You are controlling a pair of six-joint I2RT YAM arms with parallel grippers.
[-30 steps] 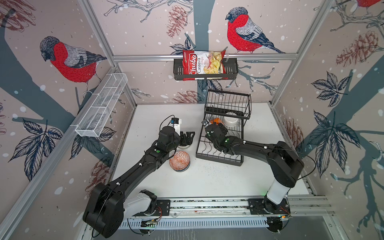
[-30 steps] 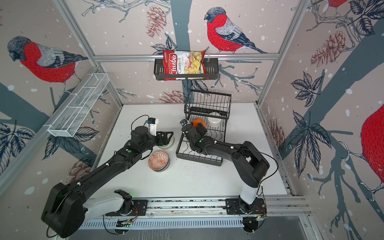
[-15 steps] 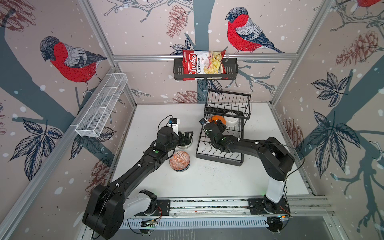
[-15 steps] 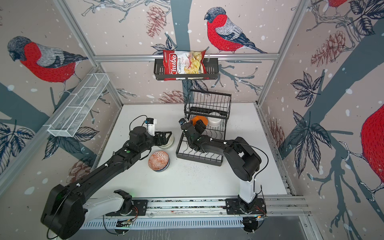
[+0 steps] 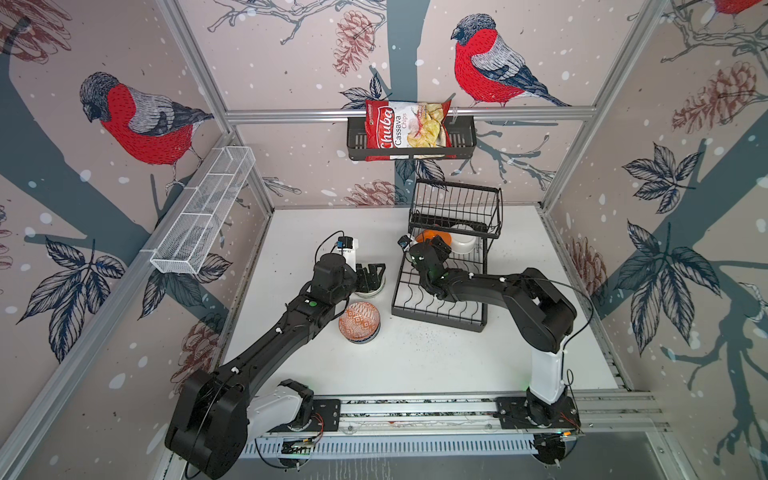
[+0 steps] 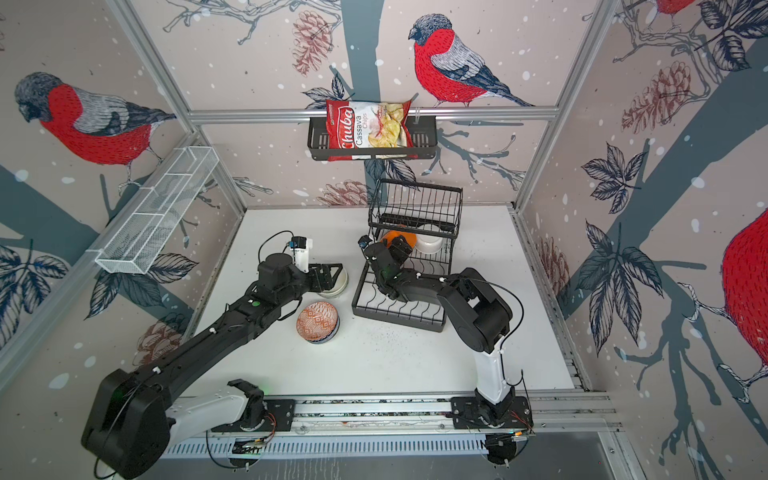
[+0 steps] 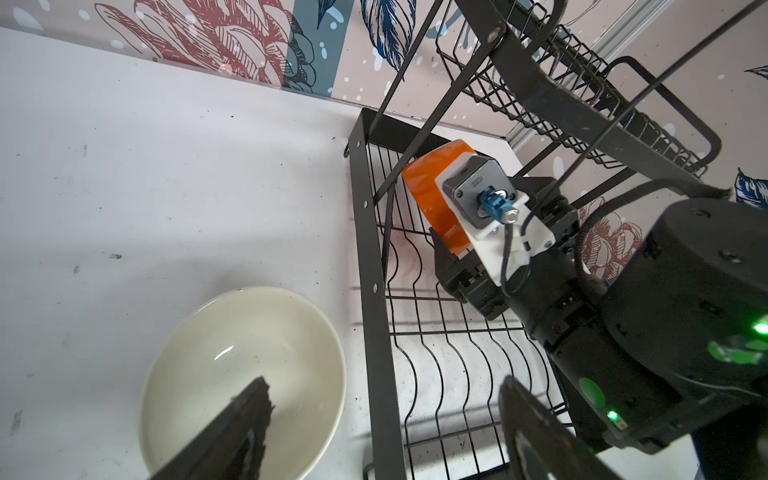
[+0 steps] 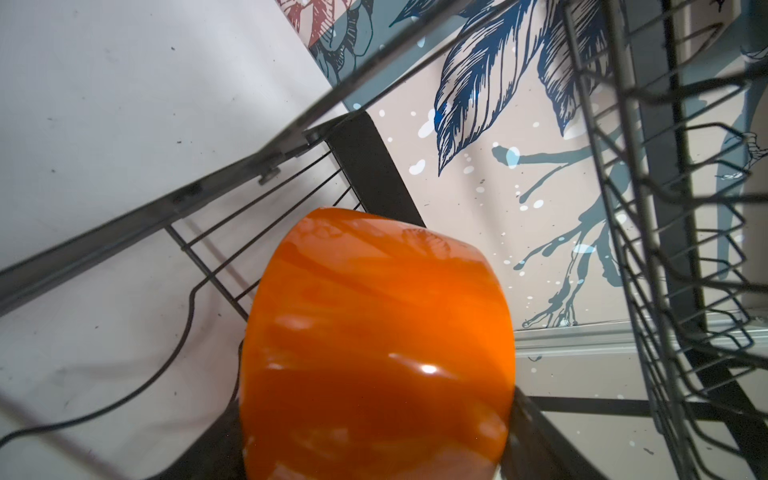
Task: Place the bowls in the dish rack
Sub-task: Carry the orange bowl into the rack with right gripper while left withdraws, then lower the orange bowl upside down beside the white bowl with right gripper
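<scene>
My right gripper (image 5: 436, 249) (image 8: 376, 428) is shut on an orange bowl (image 5: 434, 237) (image 6: 401, 239) (image 8: 374, 332), holding it on edge over the back of the dish rack (image 5: 436, 318) (image 7: 374, 291), under the raised basket tier. Beside it, a white bowl (image 5: 463, 245) rests in the rack. Left of the rack, a cream bowl (image 5: 370, 291) (image 7: 232, 353) sits on the table. My left gripper (image 5: 372, 276) (image 7: 384, 388) hangs open over it, both fingers left of the rack. An orange-red patterned bowl (image 5: 358, 322) (image 6: 318, 322) stands nearer the front, with a dark blue rim showing beneath it.
On the back wall, a black basket (image 5: 461, 137) holds a chips bag (image 5: 409, 126). A long white mesh tray (image 5: 203, 212) hangs on the left wall. The rack's upper basket (image 5: 455, 203) overhangs the orange bowl. My right arm lies across the rack's tray.
The right gripper has carried the orange bowl further back into the rack, under the basket tier. The left gripper has stayed open over the cream bowl.
</scene>
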